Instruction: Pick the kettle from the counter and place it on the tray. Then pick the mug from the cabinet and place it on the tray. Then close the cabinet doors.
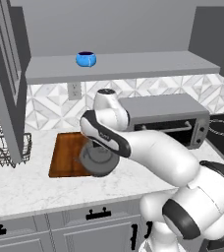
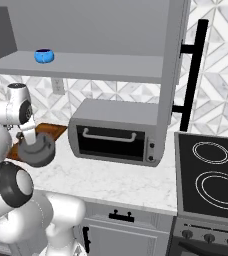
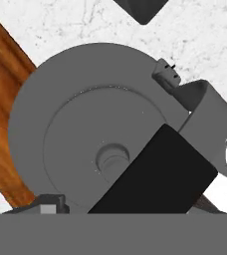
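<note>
Dark grey metal, the squat round kettle hangs by its black handle over marble counter and wooden tray. Gripper jaws seemingly clamp the handle, fairly wide apart.

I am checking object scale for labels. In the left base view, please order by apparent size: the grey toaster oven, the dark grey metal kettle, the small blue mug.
1. Grey toaster oven, largest.
2. Dark grey metal kettle, partly hidden by the arm.
3. Small blue mug, smallest; it sits farther back.
</note>
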### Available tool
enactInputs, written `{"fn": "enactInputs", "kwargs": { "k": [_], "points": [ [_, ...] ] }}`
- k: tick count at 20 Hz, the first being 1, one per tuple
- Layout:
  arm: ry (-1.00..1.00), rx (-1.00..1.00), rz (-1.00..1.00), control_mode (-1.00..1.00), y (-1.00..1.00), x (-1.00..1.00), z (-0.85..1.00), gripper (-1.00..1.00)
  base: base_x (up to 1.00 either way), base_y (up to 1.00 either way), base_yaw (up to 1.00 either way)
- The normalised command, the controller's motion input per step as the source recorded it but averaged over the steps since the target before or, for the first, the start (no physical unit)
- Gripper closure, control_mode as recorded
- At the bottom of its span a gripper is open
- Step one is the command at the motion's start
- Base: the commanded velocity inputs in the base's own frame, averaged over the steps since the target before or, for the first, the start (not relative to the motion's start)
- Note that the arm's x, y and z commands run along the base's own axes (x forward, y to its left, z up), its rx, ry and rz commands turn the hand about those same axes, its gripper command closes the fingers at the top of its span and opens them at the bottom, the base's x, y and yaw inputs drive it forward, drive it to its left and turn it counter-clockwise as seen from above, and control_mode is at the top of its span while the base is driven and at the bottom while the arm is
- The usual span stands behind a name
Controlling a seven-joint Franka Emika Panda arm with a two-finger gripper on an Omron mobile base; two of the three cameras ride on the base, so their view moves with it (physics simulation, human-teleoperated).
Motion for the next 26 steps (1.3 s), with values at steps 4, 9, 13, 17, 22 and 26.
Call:
{"fn": "enactInputs", "kwargs": {
  "k": [4,9,13,17,22,26],
  "points": [
    [-0.31,-0.05,0.09,-1.00,0.29,0.42,-0.06,1.00,0.00,0.00,0.00],
    [-0.13,-0.03,0.01,-1.00,0.24,0.58,0.00,1.00,0.00,0.00,0.00],
    [0.02,0.00,0.00,-1.00,0.31,0.62,0.00,1.00,0.00,0.00,0.00],
    [0.00,0.00,0.00,-1.00,0.39,0.56,0.00,1.00,0.00,0.00,0.00],
    [0.00,0.00,-0.01,-1.00,0.37,0.38,-0.07,1.00,0.00,0.00,0.00],
    [0.00,0.00,-0.09,-1.00,0.24,0.46,-0.07,1.00,0.00,0.00,0.00]
  ]
}}
